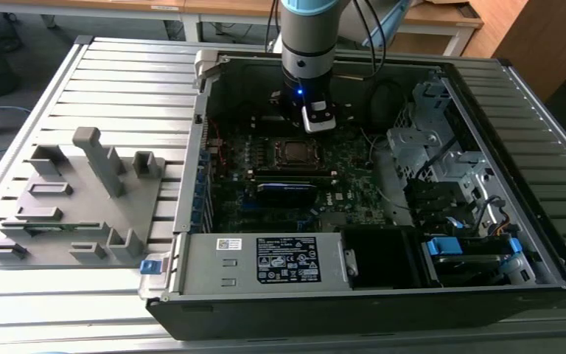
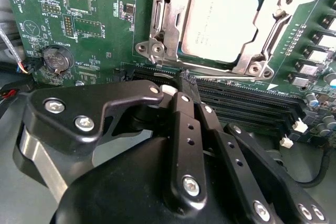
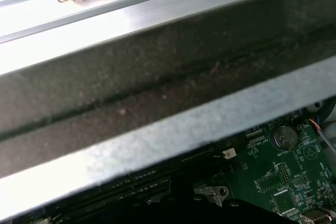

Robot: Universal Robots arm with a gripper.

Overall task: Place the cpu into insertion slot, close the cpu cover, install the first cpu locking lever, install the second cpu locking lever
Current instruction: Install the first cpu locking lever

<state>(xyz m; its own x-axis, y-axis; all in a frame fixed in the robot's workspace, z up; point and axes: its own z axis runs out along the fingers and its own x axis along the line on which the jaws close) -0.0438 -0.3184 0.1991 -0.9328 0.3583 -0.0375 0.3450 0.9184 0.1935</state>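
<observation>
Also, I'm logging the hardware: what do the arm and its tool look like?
The arm is a grey tube with a light-blue cap, a black wrist with a blue light, and black cables. The tool is black links with silver screws.

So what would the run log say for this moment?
cpu: seated | cpu cover: lying flat around it | gripper: shut, near the cover, over the motherboard

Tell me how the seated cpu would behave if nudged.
The cpu looks flat and rigid, so unlikely to flex or roll. Its smooth metal top is probably slippery. The cpu cover frames its edges, so a nudge likely won't shift it.
</observation>
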